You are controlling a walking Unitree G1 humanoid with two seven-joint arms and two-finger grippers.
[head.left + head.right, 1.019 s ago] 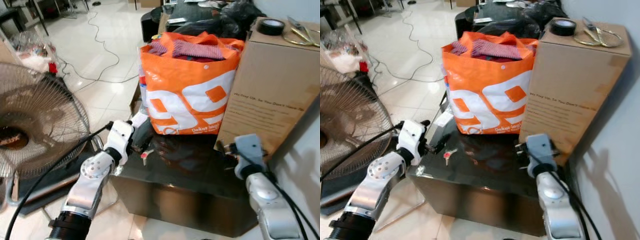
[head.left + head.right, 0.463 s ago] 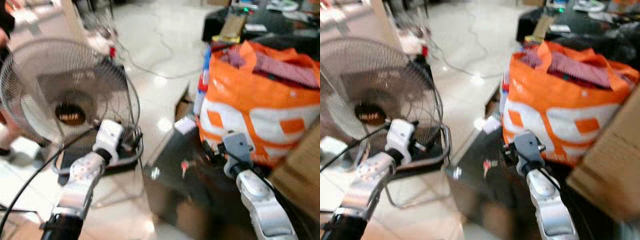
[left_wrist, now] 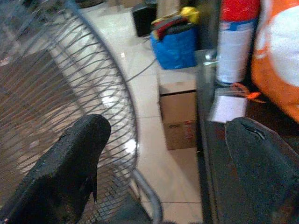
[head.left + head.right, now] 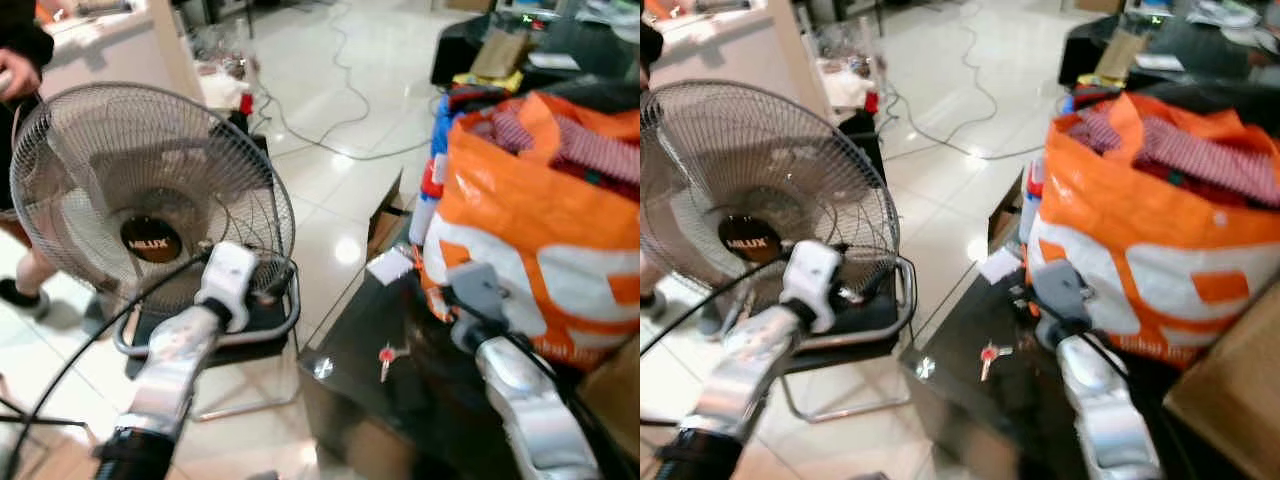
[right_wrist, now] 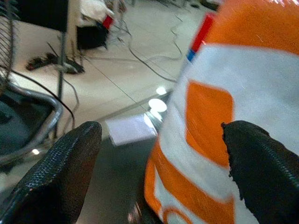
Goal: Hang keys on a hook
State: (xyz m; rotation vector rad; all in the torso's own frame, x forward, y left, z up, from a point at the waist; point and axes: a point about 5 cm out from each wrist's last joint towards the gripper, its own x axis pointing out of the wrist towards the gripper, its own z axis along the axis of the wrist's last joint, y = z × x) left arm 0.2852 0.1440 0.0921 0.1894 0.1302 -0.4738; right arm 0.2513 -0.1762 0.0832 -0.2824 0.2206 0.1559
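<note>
White tiled floor surrounds a dark glossy desk where the keys lie ungrasped. Left hand and right hand both gape wide, empty; picking up and hanging remain.

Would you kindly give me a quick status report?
Both grippers' jaws open, empty. Keys lie on the dark table. Right gripper hovers nearby, orange bag beside it.

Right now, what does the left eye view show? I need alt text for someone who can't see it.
A red-topped key lies on a dark glossy table beside an orange and white bag. The right hand hovers by the bag, and the left hand is held out before a standing fan.
</note>
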